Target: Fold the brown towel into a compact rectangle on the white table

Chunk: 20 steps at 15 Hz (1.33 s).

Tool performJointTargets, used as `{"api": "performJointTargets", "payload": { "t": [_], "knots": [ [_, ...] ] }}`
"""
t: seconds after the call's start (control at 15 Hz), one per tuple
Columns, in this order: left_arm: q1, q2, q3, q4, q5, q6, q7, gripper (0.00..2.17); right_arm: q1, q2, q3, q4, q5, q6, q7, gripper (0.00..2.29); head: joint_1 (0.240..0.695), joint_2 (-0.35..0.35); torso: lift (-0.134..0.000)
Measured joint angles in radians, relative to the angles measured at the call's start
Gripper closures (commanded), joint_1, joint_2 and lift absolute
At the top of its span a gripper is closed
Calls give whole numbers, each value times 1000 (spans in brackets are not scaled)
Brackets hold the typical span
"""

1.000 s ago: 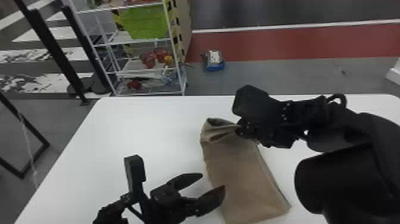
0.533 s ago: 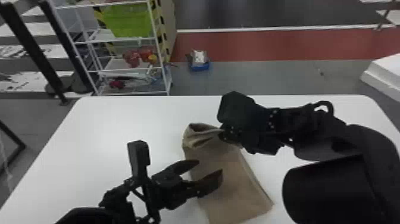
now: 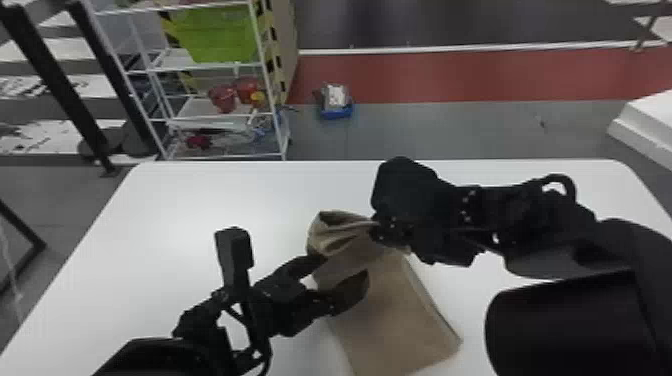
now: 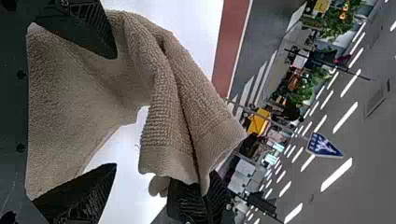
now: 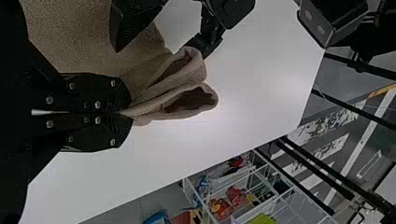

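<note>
I have the right claw closed on the brown terry towel, its two flat black fingers brought together with a pinch of the cloth between them. In the right wrist view, the cloth comes out of that claw in loose, rounded folds, with openings between the layers. The left claw is wide open beside those folds, toward my own side of them. In its wrist view, a stretch of towel spans the gap between the parted fingers of the left claw; I can't tell whether they touch it, but they aren't closed on it.

The far end of the towel is raised and bunched at the right claw, just beyond the left one. From there the cloth runs back toward me as a flatter panel, lying on the smooth white surface between the two arms, with a straight edge along its right side.

Well beyond the left claw, past the surface's far edge, I see a white wire rack holding a bright green bin. A blue tray sits on the grey floor, beyond both claws.
</note>
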State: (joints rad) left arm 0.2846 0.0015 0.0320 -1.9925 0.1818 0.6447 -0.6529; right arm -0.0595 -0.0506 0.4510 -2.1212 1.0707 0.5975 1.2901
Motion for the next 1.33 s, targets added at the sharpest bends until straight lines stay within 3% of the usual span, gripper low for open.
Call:
{"api": "performJointTargets", "payload": {
  "t": [0.6, 1.0, 1.33],
  "knots": [
    [-13, 0, 12, 27, -14, 26, -18, 63, 1, -2, -7, -10, 0, 0, -2, 1598, 695, 106, -123],
    [65, 0, 60, -49, -10, 28, -43, 63, -13, -6, -19, -4, 0, -2, -5, 1598, 695, 124, -123],
    [24, 0, 68, 5, -18, -51, 14, 66, -6, -4, -16, -4, 0, -2, -3, 1598, 695, 148, -123]
  ]
}}
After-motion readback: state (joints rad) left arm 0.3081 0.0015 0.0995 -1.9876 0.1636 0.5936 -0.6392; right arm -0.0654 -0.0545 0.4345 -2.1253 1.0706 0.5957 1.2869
